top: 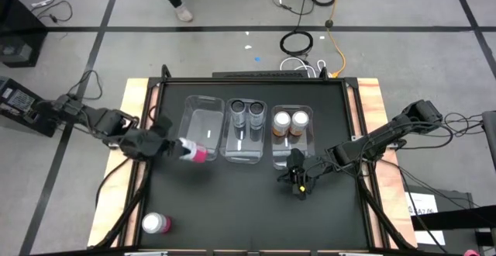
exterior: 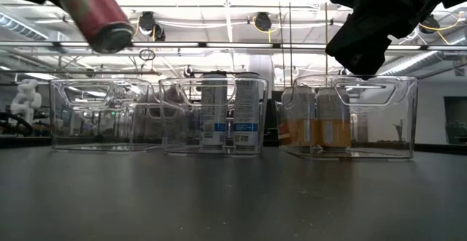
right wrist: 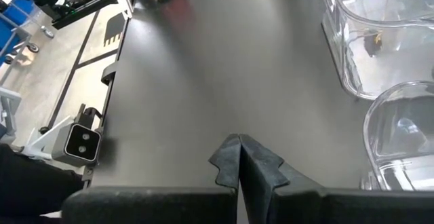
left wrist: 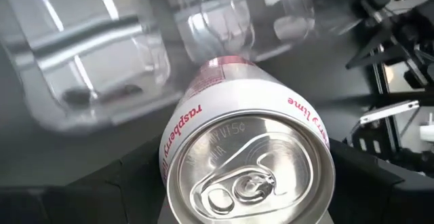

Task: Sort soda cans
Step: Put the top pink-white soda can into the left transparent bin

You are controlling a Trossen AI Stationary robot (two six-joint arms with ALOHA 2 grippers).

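Soda cans fill two of the three clear bins already: the dark pair (top: 247,115) stands in the middle bin (top: 245,157) and the orange pair (top: 291,122) in the right bin (top: 274,161), so each colour gets its own box. That leaves the left bin (top: 203,105) for pink, and it holds no can that I can see. My left gripper (top: 180,149) has its fingers closed around a pink can (top: 194,153), carried off the table and tilted with its silver top toward my wrist, at the near left edge of that bin; I judge I hold it high so it can pass over the wall. The other pink can (top: 156,223) stands alone at the near left corner of the table (top: 232,209), well apart, waiting its turn. My right gripper (top: 297,180) hangs just near of the right bin with its fingers pressed together on nothing, kept clear of my left arm's path.
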